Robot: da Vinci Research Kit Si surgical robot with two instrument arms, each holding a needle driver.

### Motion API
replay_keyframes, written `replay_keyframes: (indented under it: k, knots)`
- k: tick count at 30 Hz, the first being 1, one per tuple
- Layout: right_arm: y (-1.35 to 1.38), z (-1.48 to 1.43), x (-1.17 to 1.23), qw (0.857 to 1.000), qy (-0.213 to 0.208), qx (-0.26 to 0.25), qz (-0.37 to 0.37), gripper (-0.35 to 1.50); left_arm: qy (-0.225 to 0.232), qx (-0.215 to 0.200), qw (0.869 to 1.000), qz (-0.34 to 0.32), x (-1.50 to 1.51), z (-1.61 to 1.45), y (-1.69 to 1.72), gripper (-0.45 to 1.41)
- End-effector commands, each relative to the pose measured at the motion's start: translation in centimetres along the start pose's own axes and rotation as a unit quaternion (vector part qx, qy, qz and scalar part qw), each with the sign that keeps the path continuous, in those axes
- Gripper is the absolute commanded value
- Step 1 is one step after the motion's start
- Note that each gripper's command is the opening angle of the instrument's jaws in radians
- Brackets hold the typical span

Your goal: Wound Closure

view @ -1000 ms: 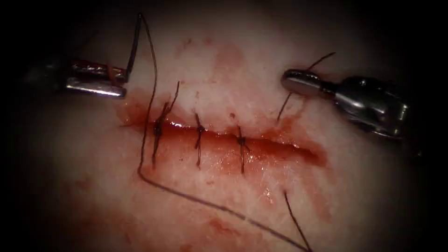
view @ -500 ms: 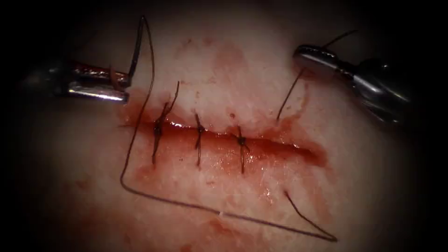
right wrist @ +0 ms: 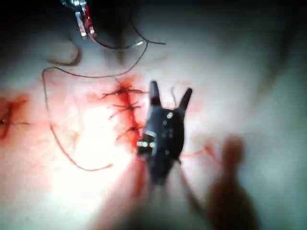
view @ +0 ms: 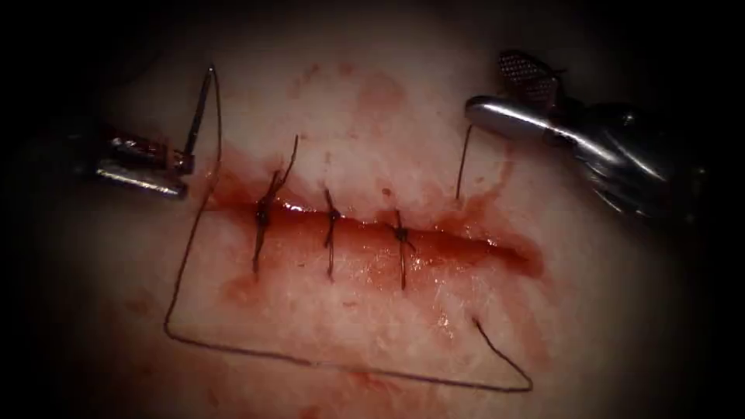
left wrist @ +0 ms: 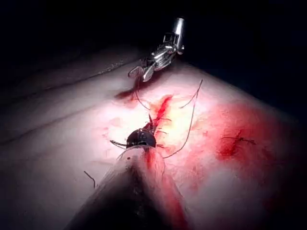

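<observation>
While three tied stitches (view: pixel 332 233) cross cut (view: pixel 434 244) in tissue (view: pixel 372 132), thread (view: pixel 310 362) loops wide below it, clear of both tools. Left tool (view: pixel 167 167) lies level at cut's left end, jaws clamped on needle (view: pixel 198 116) far from its tail, needle outside tissue. Right tool (view: pixel 508 93) above right end, jaws spread, empty.

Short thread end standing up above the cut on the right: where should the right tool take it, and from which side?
Probably near its free upper tip. The short thread end rises almost straight from the tissue to just below the right tool, whose jaws are open and empty. Come down from above right, jaws straddling the strand. The left tool holds the needle.
</observation>
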Motion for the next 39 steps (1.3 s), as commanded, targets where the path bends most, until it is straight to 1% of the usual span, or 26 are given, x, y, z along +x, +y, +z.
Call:
replay_keyframes:
  k: [1, 3, 5, 6, 7, 8, 9, 10, 14, 17, 19, 23, 24, 25, 29, 30, 32, 34, 35, 39]
  knots:
    - [-0.08, 0.04, -0.05, 1.000, 0.000, 0.001, 0.000, 1.38, -0.009, 0.004, 1.000, -0.005, -0.05, 0.09, -0.03, -0.45]
    - [-0.14, 0.02, -0.06, 1.000, 0.000, 0.001, 0.000, 1.43, -0.027, 0.020, 0.999, -0.024, -0.10, 0.13, -0.06, -0.45]
    - [-0.16, 0.00, -0.06, 1.000, 0.000, 0.001, 0.000, 1.46, -0.032, 0.034, 0.997, -0.059, -0.09, 0.16, -0.10, 0.22]
    - [-0.17, -0.01, -0.07, 1.000, 0.000, 0.001, 0.000, 1.46, -0.033, 0.042, 0.996, -0.072, -0.08, 0.18, -0.13, 0.42]
    - [-0.17, -0.01, -0.07, 1.000, 0.000, 0.001, 0.000, 1.46, -0.033, 0.042, 0.996, -0.072, -0.08, 0.18, -0.13, 0.42]
    - [-0.19, -0.03, -0.07, 1.000, 0.000, 0.002, 0.000, 1.48, -0.035, 0.074, 0.992, -0.096, 0.02, 0.27, -0.22, 1.11]
    - [-0.19, -0.03, -0.07, 1.000, 0.000, 0.002, 0.000, 1.48, -0.035, 0.074, 0.992, -0.096, 0.02, 0.27, -0.22, 1.11]
    - [-0.19, -0.06, -0.08, 1.000, 0.000, 0.003, 0.000, 1.48, -0.038, 0.088, 0.990, -0.102, 0.08, 0.32, -0.27, 1.18]
    - [-0.18, -0.12, -0.09, 1.000, 0.001, 0.006, -0.001, 1.48, -0.014, 0.099, 0.989, -0.113, 0.16, 0.30, -0.31, 1.18]
    - [-0.16, -0.16, -0.10, 1.000, 0.001, 0.007, -0.002, 1.48, 0.012, 0.106, 0.989, -0.098, 0.20, 0.19, -0.35, 1.16]
    - [-0.16, -0.18, -0.11, 1.000, -0.001, 0.008, -0.002, 1.48, 0.028, 0.114, 0.989, -0.084, 0.23, 0.04, -0.37, 1.16]
    - [-0.16, -0.21, -0.11, 1.000, -0.001, 0.009, -0.002, 1.48, 0.047, 0.126, 0.989, -0.054, 0.29, -0.21, -0.42, 1.09]
    - [-0.16, -0.21, -0.11, 1.000, -0.001, 0.009, -0.002, 1.48, 0.047, 0.126, 0.989, -0.054, 0.29, -0.21, -0.42, 1.09]
    - [-0.16, -0.23, -0.12, 1.000, -0.001, 0.011, -0.003, 1.48, 0.054, 0.133, 0.989, -0.029, 0.33, -0.42, -0.44, 1.04]
    - [-0.16, -0.29, -0.13, 1.000, -0.004, 0.015, -0.003, 1.46, 0.058, 0.144, 0.988, -0.004, 0.31, -0.74, -0.46, 0.88]
    - [-0.15, -0.31, -0.12, 1.000, -0.004, 0.017, -0.004, 1.46, 0.056, 0.147, 0.988, 0.001, 0.30, -0.76, -0.45, 0.88]
    - [-0.14, -0.34, -0.12, 1.000, -0.005, 0.019, -0.004, 1.45, 0.063, 0.134, 0.989, 0.007, 0.25, -0.71, -0.39, 0.88]
    - [-0.13, -0.36, -0.12, 1.000, -0.005, 0.020, -0.004, 1.45, 0.063, 0.118, 0.991, 0.012, 0.20, -0.60, -0.33, 0.88]
    - [-0.13, -0.36, -0.12, 1.000, -0.005, 0.020, -0.004, 1.45, 0.066, 0.111, 0.991, 0.017, 0.16, -0.44, -0.28, 0.84]
    - [-0.17, -0.38, -0.14, 1.000, -0.006, 0.026, -0.005, 1.43, 0.066, 0.120, 0.990, 0.020, 0.17, -0.08, -0.38, 0.81]
